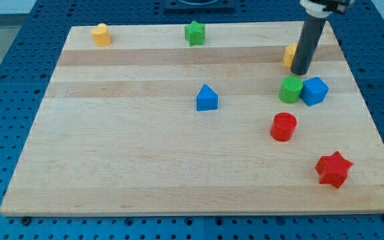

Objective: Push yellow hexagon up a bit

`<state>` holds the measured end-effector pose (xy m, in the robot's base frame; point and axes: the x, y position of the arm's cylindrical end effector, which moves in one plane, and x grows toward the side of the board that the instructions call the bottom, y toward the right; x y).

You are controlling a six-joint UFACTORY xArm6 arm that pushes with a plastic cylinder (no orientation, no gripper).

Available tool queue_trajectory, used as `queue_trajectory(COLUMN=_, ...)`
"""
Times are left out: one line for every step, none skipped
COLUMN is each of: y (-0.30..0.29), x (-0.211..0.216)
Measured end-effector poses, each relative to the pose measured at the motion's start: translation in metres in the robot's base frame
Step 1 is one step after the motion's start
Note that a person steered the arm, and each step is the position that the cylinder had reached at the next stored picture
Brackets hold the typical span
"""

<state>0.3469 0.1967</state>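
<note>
A yellow block, which looks like the hexagon, sits near the board's top right, its right part hidden behind my rod. My tip rests on the board just right of and slightly below this block, touching or nearly touching it. A second yellow block with a rounded shape sits at the top left corner. A green cylinder and a blue block lie just below my tip.
A green star sits at the top middle. A blue house-shaped block is at the centre. A red cylinder and a red star are at the lower right. The board's top edge is close above the yellow block.
</note>
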Motion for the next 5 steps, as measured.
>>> queue_trajectory(y=0.001, x=-0.011)
queue_trajectory(y=0.001, x=-0.028)
queue_trajectory(y=0.001, x=-0.050)
queue_trajectory(y=0.001, x=-0.060)
queue_trajectory(y=0.001, x=-0.060)
